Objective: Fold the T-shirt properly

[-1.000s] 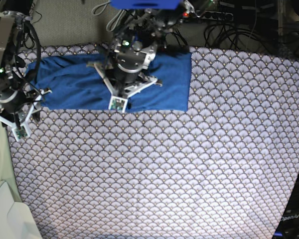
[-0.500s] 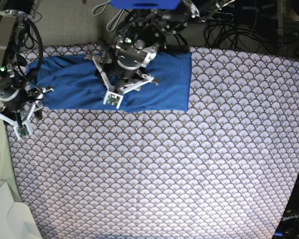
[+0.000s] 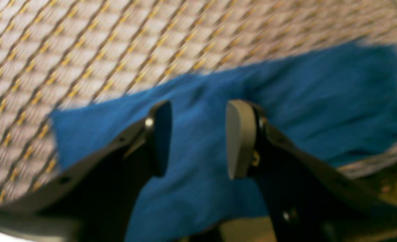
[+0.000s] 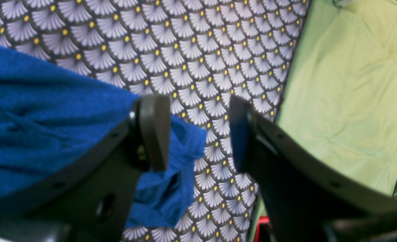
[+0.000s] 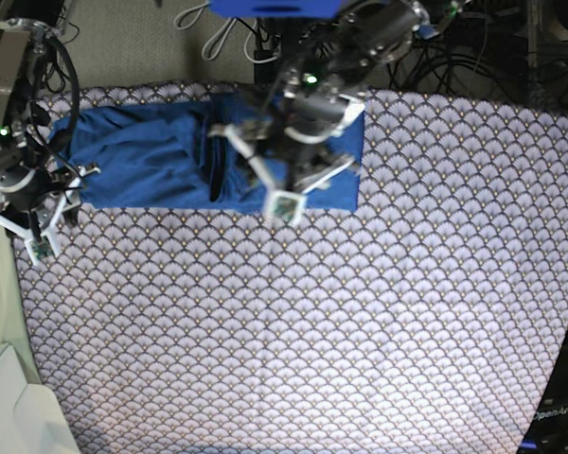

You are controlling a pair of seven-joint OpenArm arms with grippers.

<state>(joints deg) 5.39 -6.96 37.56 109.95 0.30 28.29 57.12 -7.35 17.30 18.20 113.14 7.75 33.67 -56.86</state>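
We see the T-shirt lying as a long blue band along the far edge of the worktop, on the scallop-patterned tablecloth, running from the far left corner to about the middle. A dark crease or fold crosses it near its middle, just left of the left arm's hand.

The left hand hangs over the right part of the shirt. In the left wrist view its two fingers stand apart, with blue cloth showing plainly between them and nothing pinched; that view is blurred, but the pads hover well above the fabric.

The right hand sits at the left end of the shirt, by the left edge of the worktop. Its fingers are spread as well, and nothing is held between them: tablecloth shows in the gap. One finger lies over the shirt's rumpled end, the other over bare tablecloth near the edge, beyond which a pale green sheet shows.
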